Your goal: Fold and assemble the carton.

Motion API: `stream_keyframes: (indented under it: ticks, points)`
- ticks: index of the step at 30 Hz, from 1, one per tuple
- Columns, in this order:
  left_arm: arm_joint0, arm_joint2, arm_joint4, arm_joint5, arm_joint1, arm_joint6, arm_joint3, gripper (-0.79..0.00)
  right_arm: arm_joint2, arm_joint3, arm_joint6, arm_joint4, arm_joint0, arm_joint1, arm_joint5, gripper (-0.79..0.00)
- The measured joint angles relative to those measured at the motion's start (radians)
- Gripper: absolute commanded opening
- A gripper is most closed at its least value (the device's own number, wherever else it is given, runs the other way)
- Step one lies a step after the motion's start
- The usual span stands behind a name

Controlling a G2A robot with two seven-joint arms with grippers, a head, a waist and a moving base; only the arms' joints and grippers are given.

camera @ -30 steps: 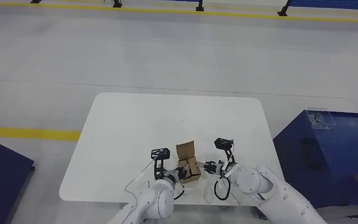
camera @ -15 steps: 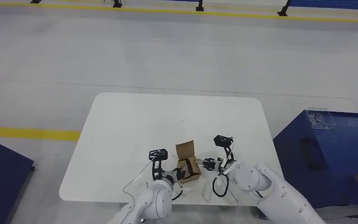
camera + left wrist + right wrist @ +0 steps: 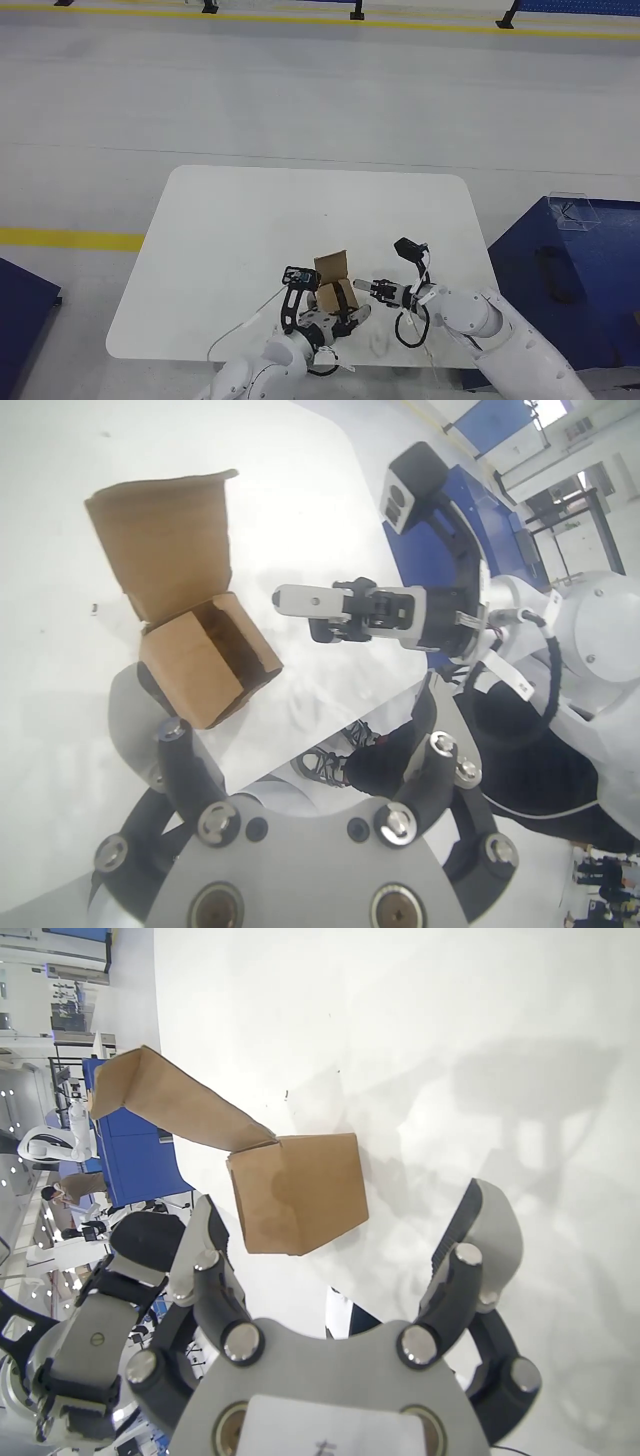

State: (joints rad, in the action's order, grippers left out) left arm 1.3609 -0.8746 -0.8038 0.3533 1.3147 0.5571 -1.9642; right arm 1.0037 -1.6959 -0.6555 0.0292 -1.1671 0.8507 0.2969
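A small brown carton (image 3: 335,290) stands near the table's front edge, its body squared up and its top open. One tall lid flap (image 3: 160,535) sticks up. My left gripper (image 3: 345,318) sits at the carton's near side and is open. One of its fingers (image 3: 140,700) is close against the carton's lower corner (image 3: 200,680). My right gripper (image 3: 362,287) is level with the carton on its right side. In the right wrist view it (image 3: 345,1208) is open wide, with the carton (image 3: 300,1193) just beyond its fingertips and nothing held.
The white table (image 3: 250,230) stretches bare behind and to the left of the carton; its front edge runs just under both grippers. A blue bin (image 3: 560,280) with a clear box (image 3: 572,210) on it stands off the table's right side.
My left arm has swung right, bringing its gripper to the carton's near side. My right arm has risen slightly. The carton stays in about the same place.
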Motion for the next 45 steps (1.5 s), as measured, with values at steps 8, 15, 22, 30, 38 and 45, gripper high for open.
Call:
stream_keyframes:
  ticks: [8, 15, 22, 30, 38, 45]
  points:
    - [-0.097, -0.086, -0.046, -0.322, -0.011, -0.106, 0.144, 0.000, 0.109, 0.008, 0.007, -0.013, -0.084, -0.020, -0.056, 0.000]
    - [-0.250, -0.131, 0.053, -0.518, -0.010, -0.022, 0.393, 0.000, 0.205, -0.011, 0.010, -0.042, -0.168, -0.034, -0.087, 0.000]
    - [-0.341, -0.091, 0.125, -0.579, 0.008, -0.002, 0.545, -0.246, 0.251, -0.042, 0.018, -0.036, -0.228, -0.038, -0.090, 0.000]
    - [-0.332, -0.102, 0.175, -0.632, 0.007, -0.017, 0.562, -0.523, 0.268, -0.052, 0.012, -0.039, -0.236, -0.033, -0.080, 0.000]
    - [-0.285, -0.133, 0.175, -0.633, -0.005, -0.006, 0.525, -0.785, 0.251, -0.065, 0.004, -0.020, -0.216, -0.024, -0.058, 0.000]
    - [-0.238, -0.153, 0.160, -0.624, -0.013, -0.035, 0.470, -0.785, 0.243, -0.060, -0.004, -0.010, -0.203, -0.018, -0.050, 0.000]
